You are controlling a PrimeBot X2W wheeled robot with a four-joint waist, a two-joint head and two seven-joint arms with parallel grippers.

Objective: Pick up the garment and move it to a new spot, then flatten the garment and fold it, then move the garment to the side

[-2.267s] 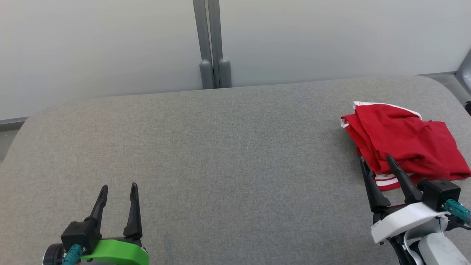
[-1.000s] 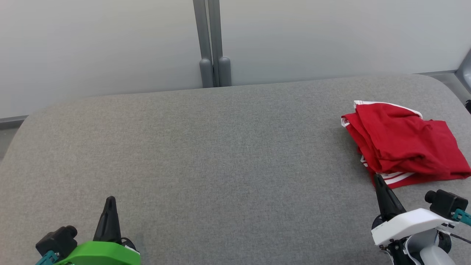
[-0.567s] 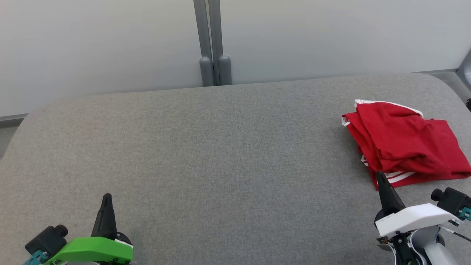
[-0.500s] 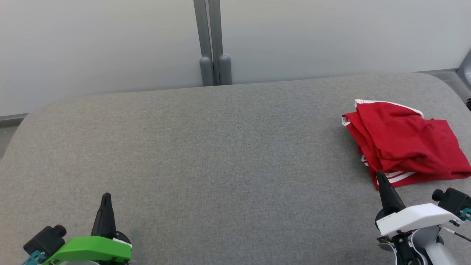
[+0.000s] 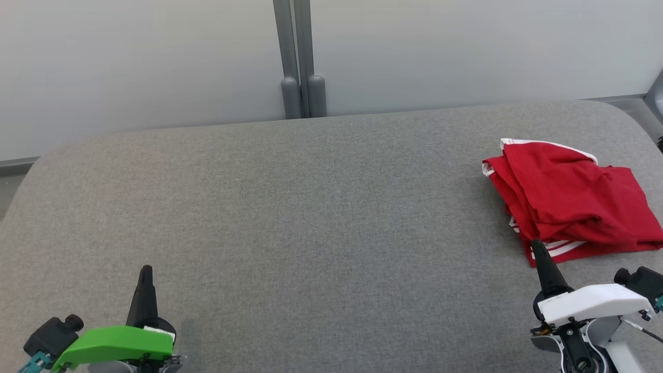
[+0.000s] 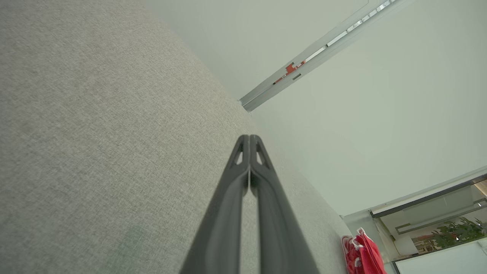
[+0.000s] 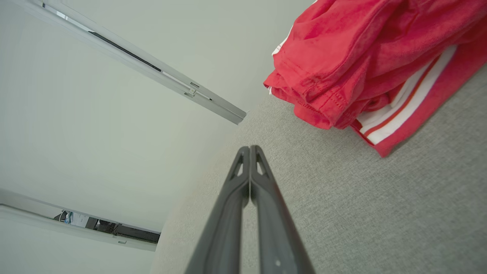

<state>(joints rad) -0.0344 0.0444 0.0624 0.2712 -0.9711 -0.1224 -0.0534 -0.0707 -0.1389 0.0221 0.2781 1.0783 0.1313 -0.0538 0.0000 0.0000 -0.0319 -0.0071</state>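
Head view puts the garment (image 5: pixel 570 202), red shorts with white stripes, in a folded stack on the grey table (image 5: pixel 311 207), with a long bare stretch of table to its left. A couple of seconds ago the right claw (image 5: pixel 536 247) had its fingers spread and reached onto the garment's near edge. Now it has drawn back and its fingers are pressed together on nothing. Its tip sits just beside the garment's near left corner, and the right wrist view shows bare table between the two, so they are apart. The left claw (image 5: pixel 145 270), well apart to the left of the garment, was also spread then. It has since closed empty, and the left wrist view shows the two fingers meeting at their tips. The garment itself has kept its shape and place; the slight shift in the picture looks like camera movement.

Both claws have let go and backed away, and the garment lies folded off to one side. That suggests the last step, setting it aside, is done and nothing is left to handle. The top layers are a little rumpled, so the fold is loose rather than crisp.
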